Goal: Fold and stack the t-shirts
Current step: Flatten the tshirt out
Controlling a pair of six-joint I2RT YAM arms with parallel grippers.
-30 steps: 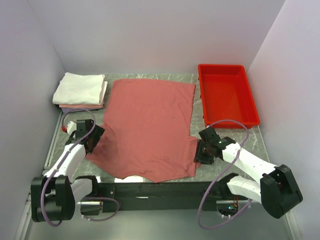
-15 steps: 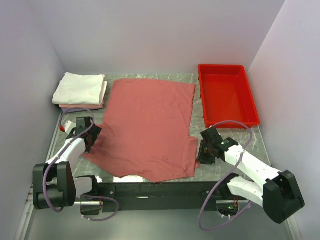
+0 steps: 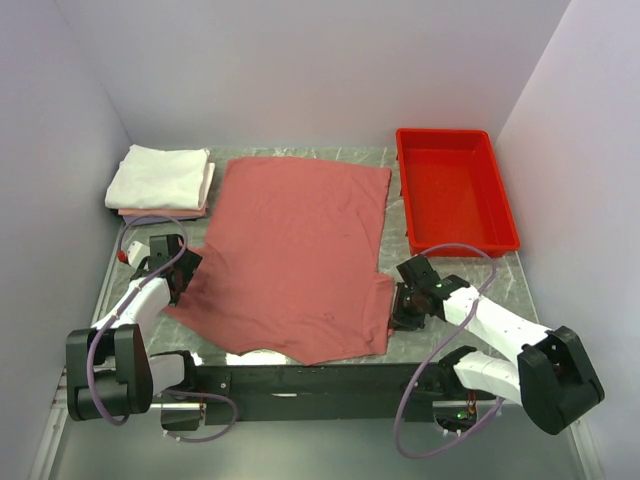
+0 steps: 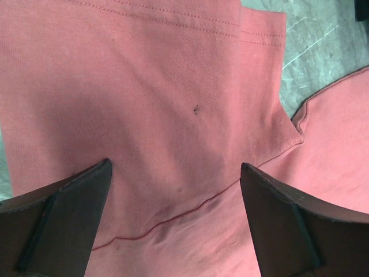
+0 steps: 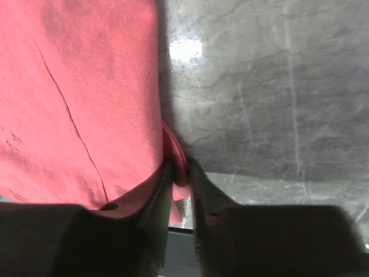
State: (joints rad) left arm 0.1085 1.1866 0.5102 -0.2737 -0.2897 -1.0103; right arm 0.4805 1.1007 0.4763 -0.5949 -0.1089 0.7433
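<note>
Narrowed right gripper point(image 5: 180, 168) pinches salmon t-shirt point(image 5: 81, 86) edge, hidden from above.

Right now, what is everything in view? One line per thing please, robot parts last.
red t-shirt: one, dusty salmon-red, spread flat across the middle of the table
folded t-shirts: at least two, white over pale pink, stacked at the far left corner
tray: one, bright red, far right, nothing in it
table: one, grey marbled, under everything
left gripper: one, dark, open over the shirt's left sleeve
right gripper: one, dark, pinched on the shirt's right edge
</note>
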